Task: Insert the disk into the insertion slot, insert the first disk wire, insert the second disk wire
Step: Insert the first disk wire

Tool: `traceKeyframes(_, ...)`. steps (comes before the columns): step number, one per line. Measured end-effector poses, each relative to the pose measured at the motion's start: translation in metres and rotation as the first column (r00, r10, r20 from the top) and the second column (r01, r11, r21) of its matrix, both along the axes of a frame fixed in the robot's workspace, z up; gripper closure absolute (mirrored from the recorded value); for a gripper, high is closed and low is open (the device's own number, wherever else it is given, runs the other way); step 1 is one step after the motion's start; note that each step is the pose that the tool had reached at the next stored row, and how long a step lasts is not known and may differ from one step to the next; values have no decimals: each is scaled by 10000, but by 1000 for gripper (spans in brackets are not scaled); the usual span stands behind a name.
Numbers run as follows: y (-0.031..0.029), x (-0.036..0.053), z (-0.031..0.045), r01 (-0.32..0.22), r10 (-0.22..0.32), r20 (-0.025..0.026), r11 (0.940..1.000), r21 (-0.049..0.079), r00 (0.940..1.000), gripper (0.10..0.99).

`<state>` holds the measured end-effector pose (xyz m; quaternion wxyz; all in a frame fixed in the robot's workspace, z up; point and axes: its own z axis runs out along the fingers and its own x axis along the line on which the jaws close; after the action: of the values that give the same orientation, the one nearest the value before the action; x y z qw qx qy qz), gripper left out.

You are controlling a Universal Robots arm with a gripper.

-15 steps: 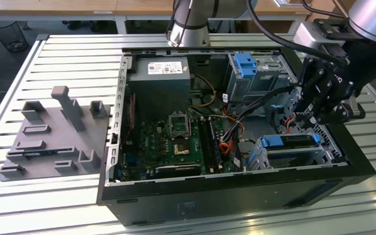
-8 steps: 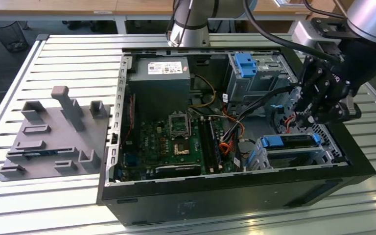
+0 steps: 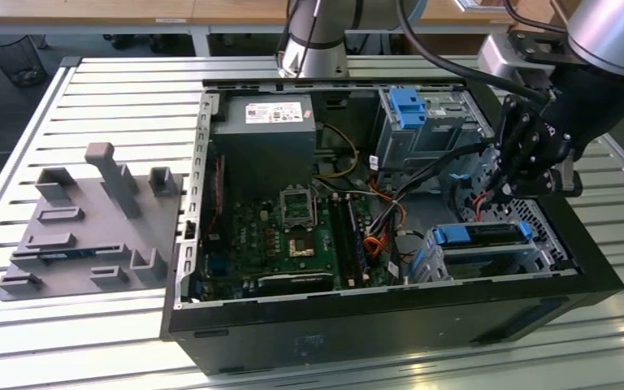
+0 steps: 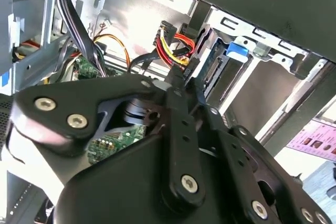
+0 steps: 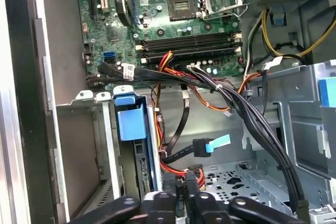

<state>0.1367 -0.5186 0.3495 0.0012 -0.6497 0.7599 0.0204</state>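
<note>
The disk [image 3: 483, 234], in its blue carrier, sits inside the insertion slot [image 3: 442, 264], a low metal cage at the near right of the open computer case. In the first wrist view the carrier's blue tab [image 5: 131, 123] shows between the cage walls [image 5: 89, 145]. My gripper [image 3: 518, 183] hangs just behind the cage. It is closing on the black plug of a disk wire with red, yellow and black strands [image 4: 176, 43]. In the second wrist view the gripper [image 4: 182, 74] is around the plug close to the disk's rear edge [image 4: 212, 72]. A second black wire with a blue-tabbed plug [image 5: 207, 147] lies loose nearby.
A thick bundle of black cables [image 5: 252, 114] crosses the case above the cage. The taller bay with a blue bracket [image 3: 409, 110] stands behind, the motherboard [image 3: 290, 236] and power supply [image 3: 263, 138] toward the exterior view's left. A grey fixture plate [image 3: 84, 227] lies outside the case.
</note>
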Motion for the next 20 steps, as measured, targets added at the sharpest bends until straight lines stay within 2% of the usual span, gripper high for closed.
traceKeyframes(1, 0, 0, 0, 1, -1, 0, 10000, -2, 10000, 922)
traceKeyframes(3, 0, 0, 0, -121, 121, 1, 9999, -3, 9999, 922)
traceKeyframes(5, 0, -1, -1, -481, 481, 0, 9988, -3, 9988, 922)
traceKeyframes(11, -4, -1, -3, -1372, 1372, 1, 9905, -4, 9905, 922)
traceKeyframes(20, -120, -16, -17, -1716, 1716, 94, 9852, -17, 9851, 922)
